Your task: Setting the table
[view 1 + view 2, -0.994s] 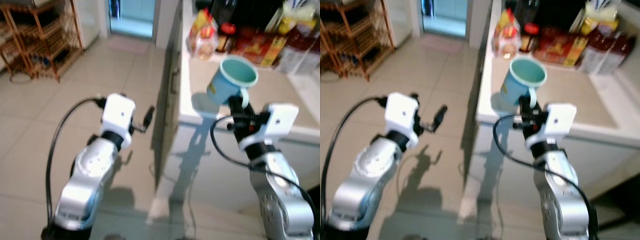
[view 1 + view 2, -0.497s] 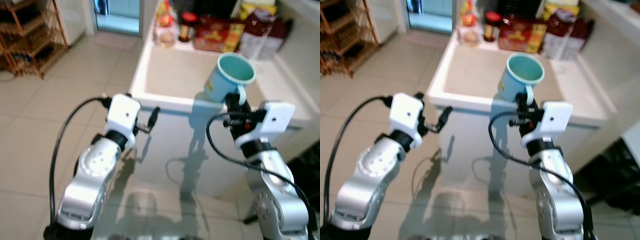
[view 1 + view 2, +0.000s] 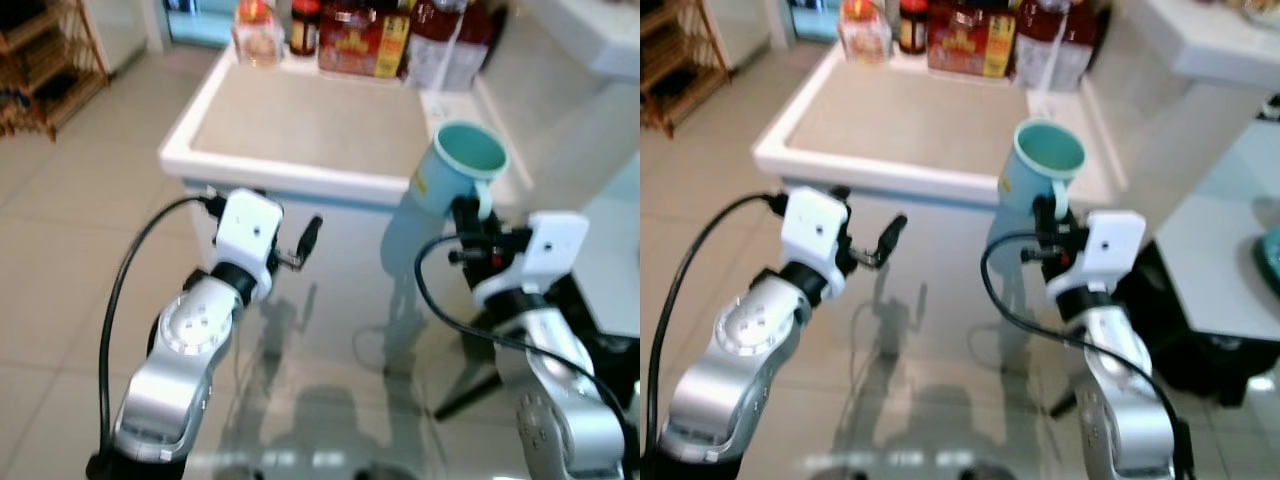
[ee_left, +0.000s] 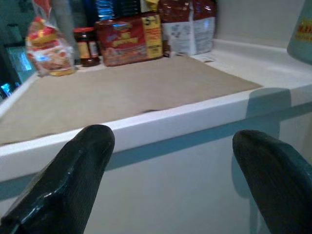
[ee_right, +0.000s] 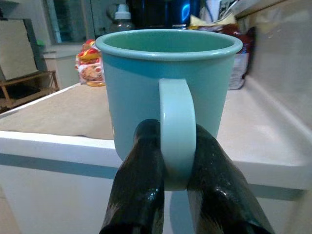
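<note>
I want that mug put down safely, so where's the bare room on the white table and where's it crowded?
The beige mat on the white table lies bare from its near rim back to the packets. The far edge is crowded: jar, red box, bags. The right gripper holds the mug by its handle.

The right gripper (image 5: 178, 146) pinches the handle of a teal mug (image 5: 168, 92). Beyond it, maybe a snack bag (image 5: 90, 63) sits on the counter (image 5: 58, 109).
</note>
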You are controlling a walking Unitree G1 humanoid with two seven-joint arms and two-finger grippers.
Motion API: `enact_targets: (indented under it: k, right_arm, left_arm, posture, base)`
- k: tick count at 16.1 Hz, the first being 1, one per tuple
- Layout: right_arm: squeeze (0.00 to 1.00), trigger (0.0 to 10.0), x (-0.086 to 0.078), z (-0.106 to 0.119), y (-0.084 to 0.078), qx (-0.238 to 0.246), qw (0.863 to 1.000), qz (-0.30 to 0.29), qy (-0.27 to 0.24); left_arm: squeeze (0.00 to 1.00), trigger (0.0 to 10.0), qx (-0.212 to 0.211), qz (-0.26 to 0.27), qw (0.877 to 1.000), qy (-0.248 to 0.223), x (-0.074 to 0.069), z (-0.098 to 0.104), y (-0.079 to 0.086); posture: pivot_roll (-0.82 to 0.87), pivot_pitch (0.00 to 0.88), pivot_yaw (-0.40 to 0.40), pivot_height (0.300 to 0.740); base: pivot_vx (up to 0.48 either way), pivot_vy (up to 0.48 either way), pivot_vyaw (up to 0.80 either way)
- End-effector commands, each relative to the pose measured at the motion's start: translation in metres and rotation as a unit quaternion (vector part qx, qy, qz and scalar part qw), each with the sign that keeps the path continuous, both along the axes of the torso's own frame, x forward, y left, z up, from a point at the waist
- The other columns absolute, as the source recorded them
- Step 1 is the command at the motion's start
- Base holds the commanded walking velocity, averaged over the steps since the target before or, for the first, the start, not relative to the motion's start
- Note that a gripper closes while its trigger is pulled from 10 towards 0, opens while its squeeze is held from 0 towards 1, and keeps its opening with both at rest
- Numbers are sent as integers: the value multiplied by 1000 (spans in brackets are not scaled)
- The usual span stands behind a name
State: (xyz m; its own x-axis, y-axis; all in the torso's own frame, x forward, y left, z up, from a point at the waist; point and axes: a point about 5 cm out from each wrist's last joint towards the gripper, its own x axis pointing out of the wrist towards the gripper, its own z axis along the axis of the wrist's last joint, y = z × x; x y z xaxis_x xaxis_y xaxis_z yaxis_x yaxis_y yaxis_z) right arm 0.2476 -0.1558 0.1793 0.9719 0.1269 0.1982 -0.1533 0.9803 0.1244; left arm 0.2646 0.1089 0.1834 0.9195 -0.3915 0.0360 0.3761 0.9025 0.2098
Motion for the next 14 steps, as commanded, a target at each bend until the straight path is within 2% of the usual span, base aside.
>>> enact_targets:
  k: [1,9,14]
  right_arm:
    - [0,10000,-2,2,-9,0,1000,-11,-3]
    - [0,10000,-1,-3,-7,-13,1000,-4,8]
    - [0,10000,0,0,-11,-18,1000,-13,3]
  left_arm:
    - [0,10000,-2,-20,1000,-3,-3,2,-8]
    - [0,10000,1,-18,1000,-8,-3,3,-7]
    - [0,10000,0,-28,1000,-9,-2,3,-11]
  posture:
    - [46,88,-63,740]
    - [51,64,-72,740]
    - [44,53,-63,740]
  base:
    - [0,-454,0]
    - [0,-452,0]
    - [0,-453,0]
